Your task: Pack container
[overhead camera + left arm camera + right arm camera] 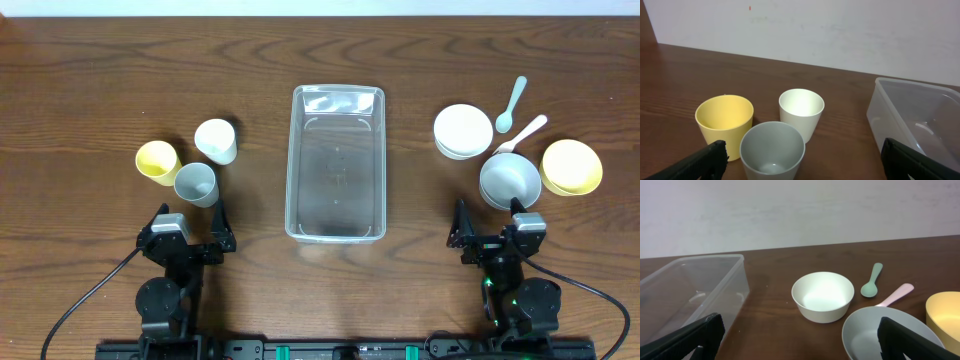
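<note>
The clear plastic container (336, 163) stands empty in the middle of the table; it also shows at the right of the left wrist view (920, 120) and at the left of the right wrist view (690, 292). Left of it stand a yellow cup (158, 162), a grey cup (196, 184) and a white cup (216, 141). Right of it lie a white bowl (463, 131), a grey bowl (510, 181), a yellow bowl (571, 167), a green spoon (511, 104) and a pink spoon (522, 133). My left gripper (190, 226) is open and empty, just short of the grey cup (772, 150). My right gripper (495, 225) is open and empty, just short of the grey bowl (885, 332).
The dark wooden table (100, 80) reaches a pale wall at the back. The arms' bases and cables sit along the front edge (330, 348).
</note>
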You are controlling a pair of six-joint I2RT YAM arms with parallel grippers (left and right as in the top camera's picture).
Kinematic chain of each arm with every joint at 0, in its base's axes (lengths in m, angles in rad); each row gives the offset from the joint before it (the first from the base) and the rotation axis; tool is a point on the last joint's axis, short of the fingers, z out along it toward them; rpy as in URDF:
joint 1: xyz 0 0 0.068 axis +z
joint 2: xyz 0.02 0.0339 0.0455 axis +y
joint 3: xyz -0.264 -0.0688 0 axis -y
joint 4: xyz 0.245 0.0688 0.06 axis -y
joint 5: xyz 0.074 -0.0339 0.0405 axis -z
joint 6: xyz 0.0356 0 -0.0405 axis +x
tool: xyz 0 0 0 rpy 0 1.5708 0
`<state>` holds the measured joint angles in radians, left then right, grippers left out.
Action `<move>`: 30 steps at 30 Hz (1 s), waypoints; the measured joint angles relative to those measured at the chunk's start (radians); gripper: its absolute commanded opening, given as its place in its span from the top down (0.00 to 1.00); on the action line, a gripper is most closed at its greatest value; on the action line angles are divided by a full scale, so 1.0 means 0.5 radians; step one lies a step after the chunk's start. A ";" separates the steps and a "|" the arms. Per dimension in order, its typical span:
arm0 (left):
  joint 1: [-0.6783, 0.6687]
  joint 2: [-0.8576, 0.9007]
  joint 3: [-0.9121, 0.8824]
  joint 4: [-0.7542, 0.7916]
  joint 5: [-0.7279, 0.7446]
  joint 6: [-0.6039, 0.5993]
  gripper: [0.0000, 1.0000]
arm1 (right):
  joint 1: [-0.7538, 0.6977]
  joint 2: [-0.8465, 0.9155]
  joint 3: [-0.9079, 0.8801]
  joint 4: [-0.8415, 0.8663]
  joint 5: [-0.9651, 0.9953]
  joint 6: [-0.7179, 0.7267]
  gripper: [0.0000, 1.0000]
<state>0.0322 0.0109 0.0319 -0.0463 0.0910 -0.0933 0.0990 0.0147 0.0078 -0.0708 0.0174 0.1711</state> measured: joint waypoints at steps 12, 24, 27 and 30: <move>-0.001 0.000 0.000 0.000 0.000 0.000 0.02 | 0.000 0.000 0.000 0.026 0.003 0.000 0.01; -0.001 0.000 0.000 0.000 -0.001 0.000 0.02 | 0.000 0.189 0.436 -0.195 -0.185 0.069 0.01; -0.001 0.002 0.000 0.000 0.000 -0.001 0.02 | 0.000 0.537 0.857 -0.473 -0.193 0.067 0.01; 0.000 0.000 -0.001 0.002 -0.001 0.000 0.02 | -0.001 1.053 1.411 -0.828 -0.201 0.048 0.01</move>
<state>0.0322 0.0109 0.0315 -0.0452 0.0906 -0.0933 0.0986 0.5411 0.7132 -0.4847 -0.0834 0.1951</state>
